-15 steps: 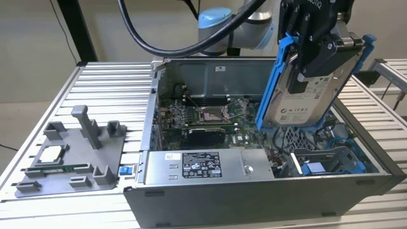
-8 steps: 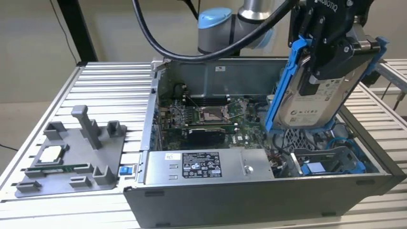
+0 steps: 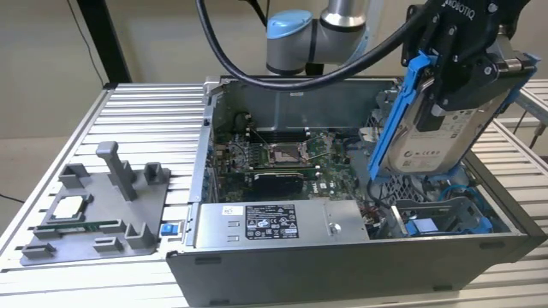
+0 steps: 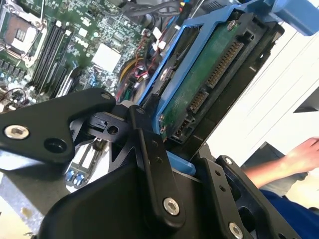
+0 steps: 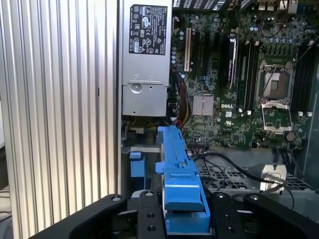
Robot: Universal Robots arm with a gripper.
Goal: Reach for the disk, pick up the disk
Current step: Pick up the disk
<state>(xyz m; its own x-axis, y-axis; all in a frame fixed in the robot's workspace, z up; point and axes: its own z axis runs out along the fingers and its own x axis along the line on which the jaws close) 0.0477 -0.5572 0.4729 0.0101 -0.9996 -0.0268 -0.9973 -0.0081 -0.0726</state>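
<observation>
- The gripper (image 3: pixel 453 90) is clamping its fingers onto the disk (image 3: pixel 432 138), holding it aloft, tilted, above the open computer case (image 3: pixel 342 269), toward two o'clock from the motherboard (image 3: pixel 283 157).
- The hold is sitting on the blue frame (image 5: pixel 177 169); my judgement: the drive could be slipping or swinging into the case wall.
- A person's hand (image 4: pixel 301 154) is lingering nearby, risking contact.

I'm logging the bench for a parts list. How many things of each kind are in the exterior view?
Disk in a blue frame, held by the gripper: 1
Open computer case: 1
Power supply: 1
Grey fixture tray: 1
Total: 4
</observation>
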